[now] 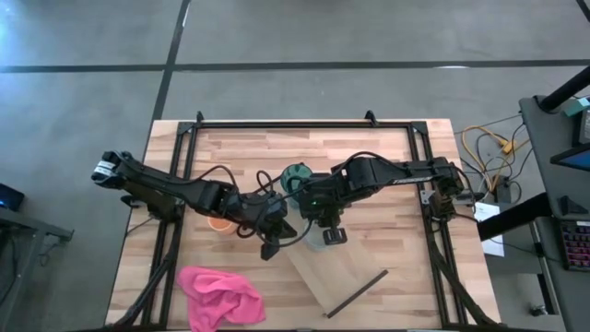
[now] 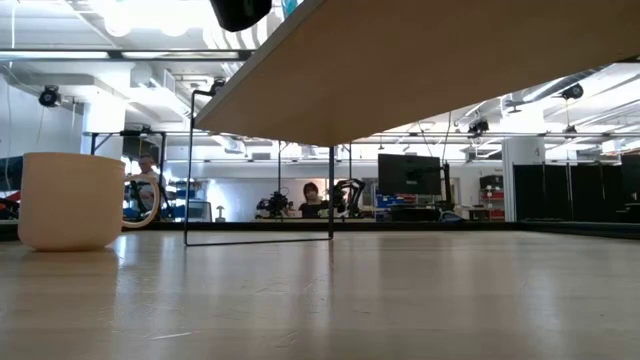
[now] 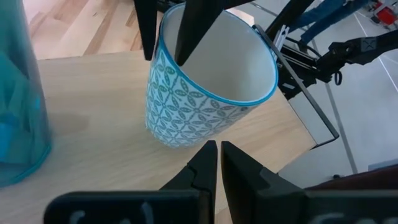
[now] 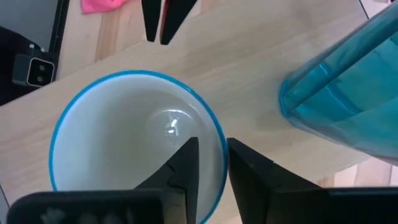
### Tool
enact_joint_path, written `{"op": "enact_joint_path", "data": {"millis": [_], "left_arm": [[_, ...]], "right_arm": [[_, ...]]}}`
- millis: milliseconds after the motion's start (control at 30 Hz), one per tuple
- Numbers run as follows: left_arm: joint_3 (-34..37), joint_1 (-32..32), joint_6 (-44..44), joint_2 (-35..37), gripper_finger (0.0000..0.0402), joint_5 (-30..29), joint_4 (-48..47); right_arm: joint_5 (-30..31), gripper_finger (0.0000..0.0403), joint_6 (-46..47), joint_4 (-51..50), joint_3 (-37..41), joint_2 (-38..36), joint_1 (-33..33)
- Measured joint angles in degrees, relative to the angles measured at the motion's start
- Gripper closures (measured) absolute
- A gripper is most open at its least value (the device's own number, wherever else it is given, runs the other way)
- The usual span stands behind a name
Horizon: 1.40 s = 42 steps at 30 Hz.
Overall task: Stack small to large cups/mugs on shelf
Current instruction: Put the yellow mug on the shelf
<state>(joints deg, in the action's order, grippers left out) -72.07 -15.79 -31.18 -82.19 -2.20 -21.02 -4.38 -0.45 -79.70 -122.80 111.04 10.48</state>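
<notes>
Slatted light-wood bench (image 1: 387, 148) carries everything, with a crumpled pink cloth (image 1: 221, 293) at its near edge. Just beyond the cloth the shelf (image 3: 93, 143) stands raised on thin dark brackets. On its board sits the patterned mug (image 3: 199, 99), white with a teal lattice and a blue rim. The right tool (image 4: 211, 146) comes down from above and pinches the mug's rim, one finger inside the bowl and one outside. The left tool (image 3: 217, 146) hovers just beside the mug with its fingers pressed together, holding nothing. The mug looks glazed ceramic, so I judge it stiff, fairly heavy for its size, slick and breakable. A one-sided rim pinch will likely let it swing or tilt, and it does seem to lean in the left wrist view. A deeper bite on the wall should hold it steadier. Near it on the board stands the tall teal tumbler (image 3: 18, 93), probably light plastic and easy to tip. Farther left, the orange mug (image 2: 70, 200) waits on the bench itself. Beyond lies an open lab with monitors.
</notes>
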Motion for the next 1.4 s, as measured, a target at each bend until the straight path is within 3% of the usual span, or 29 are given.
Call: {"op": "enact_joint_path", "data": {"millis": [633, 800, 1133, 1400], "left_arm": [[-0.38, -0.09, -0.04, 7.63, 0.0394, 0.05, -9.74], [-0.45, -0.09, -2.28, 11.22, 0.0394, 0.40, -16.93], [0.37, -0.13, -10.97, 15.56, 0.0394, 1.90, -42.41], [1.13, -0.05, -10.46, 15.08, 0.0373, 4.94, -49.37]], "right_arm": [[-0.09, 0.0342, 6.51, -10.16, -12.14, -0.63, 0.02], [-0.09, 0.0342, 8.84, -10.34, -12.09, -2.31, 0.00], [-0.09, 0.0344, 13.94, -10.31, -12.15, -3.32, 0.13], [-0.09, 0.0344, 13.99, -10.30, -12.18, -3.32, 0.13]]}}
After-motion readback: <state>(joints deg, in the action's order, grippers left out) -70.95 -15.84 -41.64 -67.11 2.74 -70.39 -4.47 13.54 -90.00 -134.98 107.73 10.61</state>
